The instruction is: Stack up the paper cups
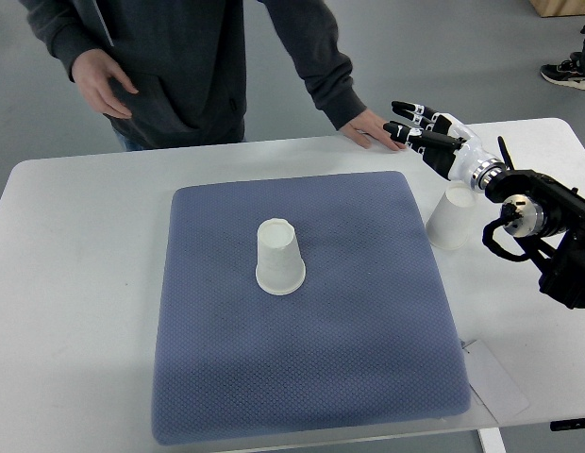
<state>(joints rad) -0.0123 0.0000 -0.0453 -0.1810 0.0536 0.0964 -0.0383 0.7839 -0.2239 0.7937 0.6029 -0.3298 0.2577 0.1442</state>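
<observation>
A white paper cup [279, 257] stands upside down near the middle of the blue-grey mat [302, 377]. A second white paper cup [452, 216] sits on the white table just past the mat's right edge, partly under my right forearm. My right hand [417, 124] hovers above the table's far right, beyond that cup, fingers stretched out and holding nothing. My left arm does not show.
A person in a dark hoodie stands at the table's far edge, one hand [372, 131] resting on the table right beside my right hand, the other hand [99, 82] raised at the left. A paper tag [495, 376] lies at the mat's near right corner.
</observation>
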